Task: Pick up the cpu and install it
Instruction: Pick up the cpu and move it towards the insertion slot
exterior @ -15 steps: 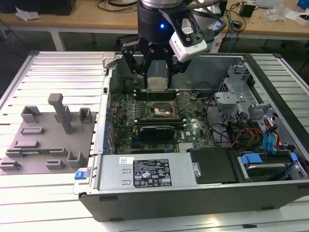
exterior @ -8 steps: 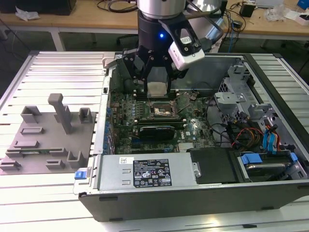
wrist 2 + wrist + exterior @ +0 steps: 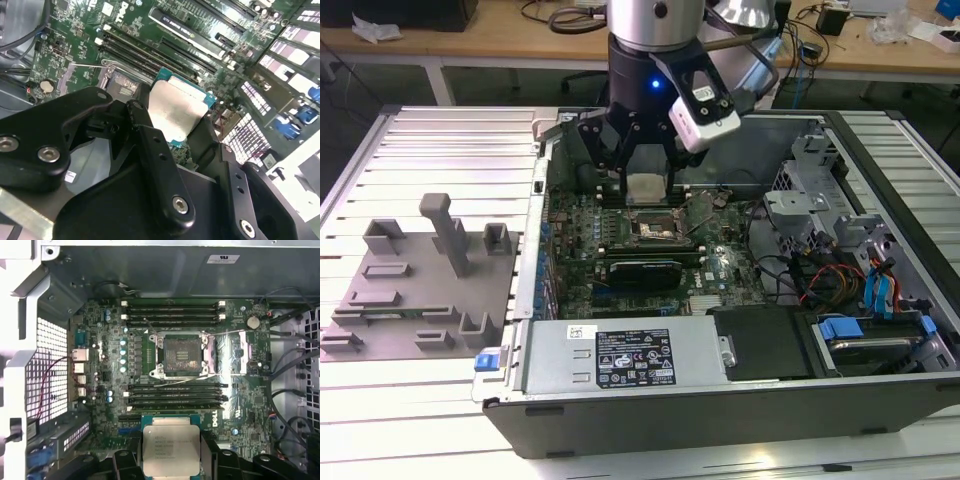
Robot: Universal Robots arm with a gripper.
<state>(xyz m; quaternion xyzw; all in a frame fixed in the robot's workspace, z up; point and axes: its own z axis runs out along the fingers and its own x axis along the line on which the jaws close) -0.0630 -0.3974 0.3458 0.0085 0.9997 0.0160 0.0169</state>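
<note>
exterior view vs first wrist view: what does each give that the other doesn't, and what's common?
Extra in the exterior view: the grey fixture plate on the exterior view's left of the case, the power supply, the blue-tabbed drive bay, and the arm's wrist above the tool.
Extra in the first wrist view: the coin cell and the vented rear panel.
Both: the cpu clamped between the tool's fingers above the motherboard, and the open socket with no chip in it.
</note>
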